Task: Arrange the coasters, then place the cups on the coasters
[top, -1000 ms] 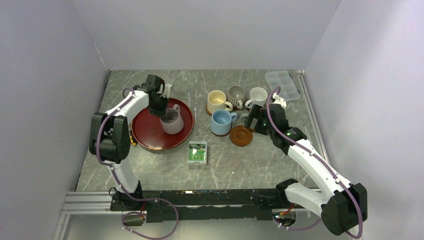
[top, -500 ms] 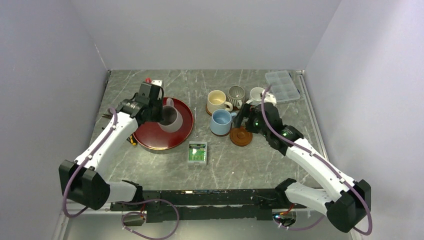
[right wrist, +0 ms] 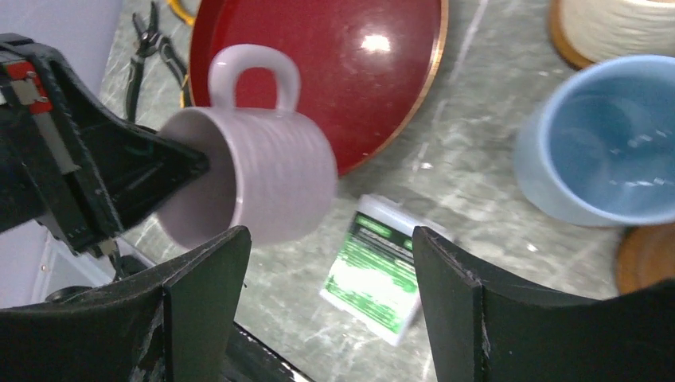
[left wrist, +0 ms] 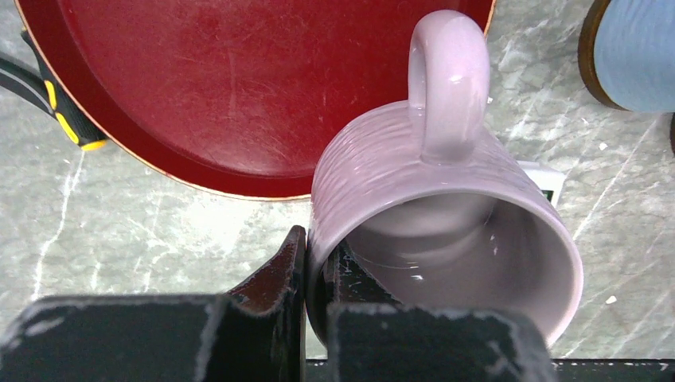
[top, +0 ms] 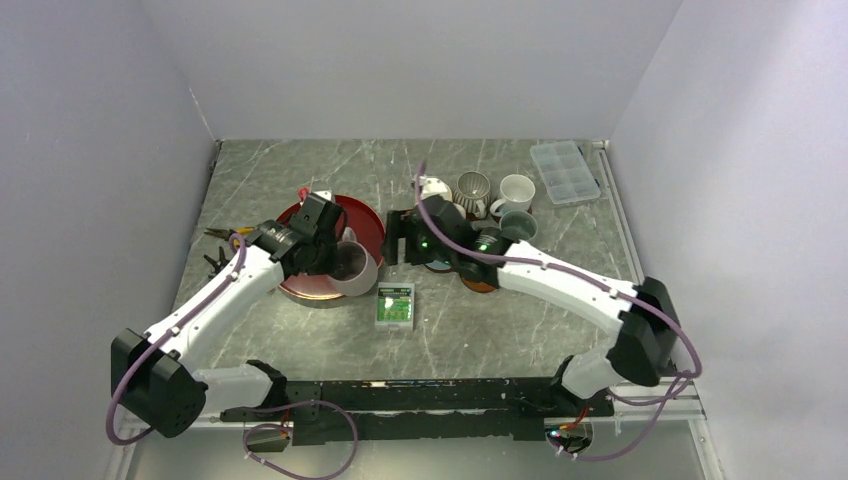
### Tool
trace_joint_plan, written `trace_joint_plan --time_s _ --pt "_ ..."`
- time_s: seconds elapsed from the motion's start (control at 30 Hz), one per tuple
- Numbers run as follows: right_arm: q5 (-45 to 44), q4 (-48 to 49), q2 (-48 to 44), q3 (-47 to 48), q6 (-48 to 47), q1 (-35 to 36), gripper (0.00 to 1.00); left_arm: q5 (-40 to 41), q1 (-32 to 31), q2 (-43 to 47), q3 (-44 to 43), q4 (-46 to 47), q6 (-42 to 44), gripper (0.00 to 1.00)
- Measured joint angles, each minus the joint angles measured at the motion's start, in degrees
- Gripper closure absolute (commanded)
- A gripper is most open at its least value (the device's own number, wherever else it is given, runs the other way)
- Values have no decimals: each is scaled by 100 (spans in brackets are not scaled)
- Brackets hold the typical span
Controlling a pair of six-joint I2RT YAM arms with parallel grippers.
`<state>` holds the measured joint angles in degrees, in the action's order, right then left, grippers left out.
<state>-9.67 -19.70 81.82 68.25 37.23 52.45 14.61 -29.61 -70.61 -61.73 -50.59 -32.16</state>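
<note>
Mauve-pink mug point(left wrist: 446, 239) hangs tipped on its side over the near right edge of the dark-red tray point(left wrist: 199, 87), its wall pinched at the rim by the left gripper point(left wrist: 307, 248). The right gripper point(right wrist: 326, 274) is spread, close on the mug's right, above the green packet point(right wrist: 374, 274) on the surface point(top: 480, 330).

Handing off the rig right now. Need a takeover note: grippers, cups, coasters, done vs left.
Left gripper: shut on the mauve mug's wall, mug tipped on its side at the red tray's edge.
Right gripper: fingers open, empty, beside that mug.
Done: light blue mug and cream mug sit on coasters.
An empty coaster lies beside the light blue mug.
Back row: striped mug, white mug, grey-green mug; coasters under them unclear.
Left: mauve mug onto a coaster, then check the back three.
</note>
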Motion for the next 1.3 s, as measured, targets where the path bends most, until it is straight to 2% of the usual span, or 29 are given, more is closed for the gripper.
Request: trace_joint_plan --time_s 0.27,0.57,0.8,0.9,0.93,0.97,1.03,1.2,1.3 --pt "-140 -227 1023 938 -44 566 27 35 -162 116 155 17 -372 97" --pt "-1193 -896 1993 1814 -61 881 39 125 -168 181 219 46 -522 97" --pt "-1528 -979 2212 2000 66 1099 80 120 -221 271 343 120 -651 97" --pt "-1659 -953 2212 2004 50 1106 100 116 -236 291 345 205 -693 97" --pt "-1714 -964 2216 2000 15 1106 100 103 -247 304 345 256 -708 97" --pt "-1766 -986 2221 1996 -22 1108 100 81 -262 323 345 304 -710 94" --pt "-1860 -988 2221 1969 -74 1117 100 59 -282 365 363 376 -702 79" --pt "-1825 -894 2087 1661 -142 1097 100 -149 -251 734 516 581 -535 32" --pt "-1821 -896 1700 1248 -278 994 100 -326 -223 1213 518 662 -304 16"
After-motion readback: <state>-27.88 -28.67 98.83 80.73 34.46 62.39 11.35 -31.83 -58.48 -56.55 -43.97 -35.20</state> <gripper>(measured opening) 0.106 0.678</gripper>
